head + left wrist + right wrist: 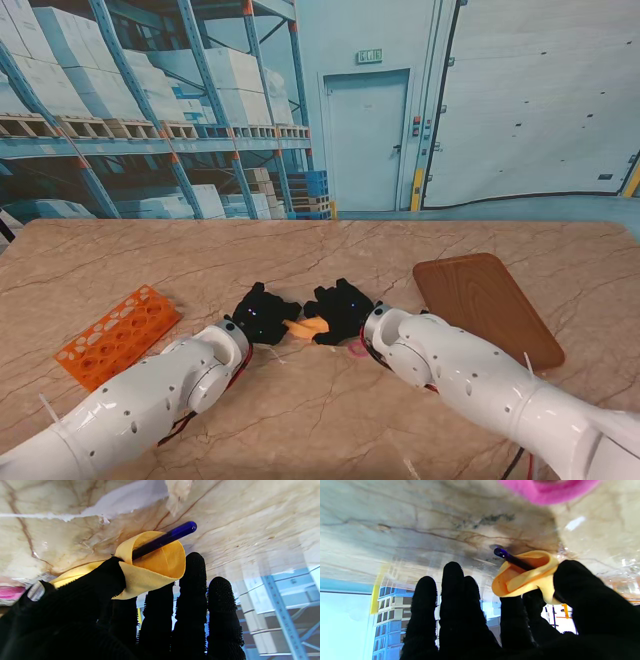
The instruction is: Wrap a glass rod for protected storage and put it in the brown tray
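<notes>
Rod (165,540), blue, lies rolled in a yellow cloth (152,567) pinched at each end by the left hand (262,314) and right hand (342,310), mid-bench, tray (487,305) at three o'clock.

green sign (369,56) above door, text unreadable

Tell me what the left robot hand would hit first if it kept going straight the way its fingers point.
Probably the right robot hand: the left robot hand points past the yellow cloth it holds toward the right robot hand, though depth is hard to judge.
</notes>
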Robot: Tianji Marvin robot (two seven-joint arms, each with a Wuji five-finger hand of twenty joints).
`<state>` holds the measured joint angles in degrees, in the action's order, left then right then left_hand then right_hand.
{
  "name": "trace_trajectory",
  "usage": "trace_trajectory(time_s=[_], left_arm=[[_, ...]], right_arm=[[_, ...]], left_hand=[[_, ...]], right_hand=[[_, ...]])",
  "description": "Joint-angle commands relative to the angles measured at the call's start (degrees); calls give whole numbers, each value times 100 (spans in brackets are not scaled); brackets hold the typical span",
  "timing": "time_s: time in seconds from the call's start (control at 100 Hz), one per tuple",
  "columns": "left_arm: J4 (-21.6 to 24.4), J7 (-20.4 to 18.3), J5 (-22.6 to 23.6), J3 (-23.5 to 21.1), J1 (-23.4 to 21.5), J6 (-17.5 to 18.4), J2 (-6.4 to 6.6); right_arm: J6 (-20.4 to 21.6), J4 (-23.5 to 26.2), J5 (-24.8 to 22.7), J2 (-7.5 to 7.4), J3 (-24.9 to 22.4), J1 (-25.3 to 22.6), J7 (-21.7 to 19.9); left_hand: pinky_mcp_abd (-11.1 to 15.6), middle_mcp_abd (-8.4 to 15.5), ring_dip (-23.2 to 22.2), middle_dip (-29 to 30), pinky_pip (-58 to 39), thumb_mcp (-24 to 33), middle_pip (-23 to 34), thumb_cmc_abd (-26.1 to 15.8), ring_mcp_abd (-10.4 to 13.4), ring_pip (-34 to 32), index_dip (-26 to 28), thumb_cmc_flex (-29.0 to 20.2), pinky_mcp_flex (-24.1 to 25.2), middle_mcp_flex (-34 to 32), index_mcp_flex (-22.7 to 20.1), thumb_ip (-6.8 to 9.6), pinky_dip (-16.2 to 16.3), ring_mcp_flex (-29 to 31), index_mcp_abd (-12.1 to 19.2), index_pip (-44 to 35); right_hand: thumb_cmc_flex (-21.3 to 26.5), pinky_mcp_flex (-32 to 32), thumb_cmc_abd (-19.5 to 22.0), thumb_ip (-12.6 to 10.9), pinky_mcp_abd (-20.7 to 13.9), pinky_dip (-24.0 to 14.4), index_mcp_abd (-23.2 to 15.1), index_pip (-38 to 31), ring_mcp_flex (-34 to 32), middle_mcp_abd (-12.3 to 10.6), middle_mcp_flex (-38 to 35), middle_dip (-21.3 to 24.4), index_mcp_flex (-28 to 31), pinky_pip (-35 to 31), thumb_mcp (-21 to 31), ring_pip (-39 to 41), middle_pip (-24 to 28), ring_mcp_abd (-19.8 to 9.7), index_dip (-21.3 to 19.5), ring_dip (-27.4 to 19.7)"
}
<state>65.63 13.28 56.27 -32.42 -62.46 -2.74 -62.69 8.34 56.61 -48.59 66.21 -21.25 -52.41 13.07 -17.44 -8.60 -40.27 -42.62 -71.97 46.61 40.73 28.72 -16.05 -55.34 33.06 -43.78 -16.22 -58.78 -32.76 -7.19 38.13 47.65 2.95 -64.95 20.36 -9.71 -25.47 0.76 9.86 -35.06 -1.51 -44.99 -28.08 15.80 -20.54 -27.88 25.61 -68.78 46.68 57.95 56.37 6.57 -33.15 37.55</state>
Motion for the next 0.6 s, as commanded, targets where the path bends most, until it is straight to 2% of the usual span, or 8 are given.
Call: trace_trajectory(time_s=[0.0,0.07,0.13,0.21,0.32,0.43,0.51,0.59], left_arm=[[2,-2,-57,-9,-92,-97,-46],[8,6,-170,-98,-155,-159,-82],[18,7,-245,-155,-197,-211,-105],[13,12,-303,-191,-221,-252,-124],[-4,-6,-395,-200,-232,-318,-151],[7,-45,-419,-205,-240,-334,-152],[38,-25,-342,-232,-259,-287,-125],[116,-14,-211,-304,-302,-225,-81]], right_arm=[[9,-36,-22,44,56,28,-3],[-26,-87,-1,70,125,62,-3],[-48,-146,28,97,191,100,-7],[-59,-245,74,142,291,159,-3],[-59,-385,129,211,424,232,31],[-74,-442,154,246,478,249,64],[-99,-408,122,231,429,209,127],[-98,-320,43,188,310,147,217]], left_hand=[[65,33,87,72,-212,246,216,222,71,-116,-155,-331,-13,-217,12,-23,59,112,44,-372],[90,35,106,97,-216,275,219,235,72,-110,-200,-322,-52,-224,22,-21,52,138,26,-415],[105,36,115,109,-225,291,227,246,81,-113,-225,-317,-81,-238,21,-20,50,159,17,-440],[111,56,126,126,-227,311,235,253,81,-115,-260,-292,-84,-251,27,-19,47,173,3,-463],[65,48,146,161,-220,364,262,277,75,-124,-346,-243,-97,-239,41,-19,35,177,-117,-525],[-47,100,162,172,-139,363,216,334,46,-44,-411,-127,48,-127,90,5,12,23,-160,-472],[-126,51,109,116,73,33,94,449,27,276,-249,196,349,483,488,-36,-43,-435,-362,-55],[-185,-74,35,573,215,-175,120,3,-43,558,104,951,605,1091,660,199,-78,-879,-714,584]], right_hand=[[24,-13,-217,-47,133,75,0,117,-83,16,-139,55,381,-169,245,90,-9,101,130,-40],[257,-70,-273,13,179,67,-94,87,-232,-87,-469,66,715,-168,512,68,-65,136,137,-34],[577,-98,-540,341,194,58,-313,-384,-368,-195,-889,62,860,-169,719,47,-114,174,715,-23],[1019,-178,-844,566,240,62,-751,-1216,-601,-345,-1631,79,1129,-175,835,40,-155,184,1235,-32],[1270,-335,-938,648,312,70,-1170,-1509,-1008,-495,-2587,78,1885,-191,979,169,-91,208,1264,8],[1372,-467,-1052,747,375,91,-1121,-1561,-1329,-569,-3244,92,2291,-203,1093,237,-109,200,1419,29],[1400,-531,-1100,824,381,102,-1088,-1540,-1443,-627,-3476,147,2409,-223,1131,253,-177,170,1491,32],[1413,-581,-1122,874,390,114,-1082,-1509,-1532,-655,-3625,201,2484,-243,1144,265,-221,151,1540,33]])
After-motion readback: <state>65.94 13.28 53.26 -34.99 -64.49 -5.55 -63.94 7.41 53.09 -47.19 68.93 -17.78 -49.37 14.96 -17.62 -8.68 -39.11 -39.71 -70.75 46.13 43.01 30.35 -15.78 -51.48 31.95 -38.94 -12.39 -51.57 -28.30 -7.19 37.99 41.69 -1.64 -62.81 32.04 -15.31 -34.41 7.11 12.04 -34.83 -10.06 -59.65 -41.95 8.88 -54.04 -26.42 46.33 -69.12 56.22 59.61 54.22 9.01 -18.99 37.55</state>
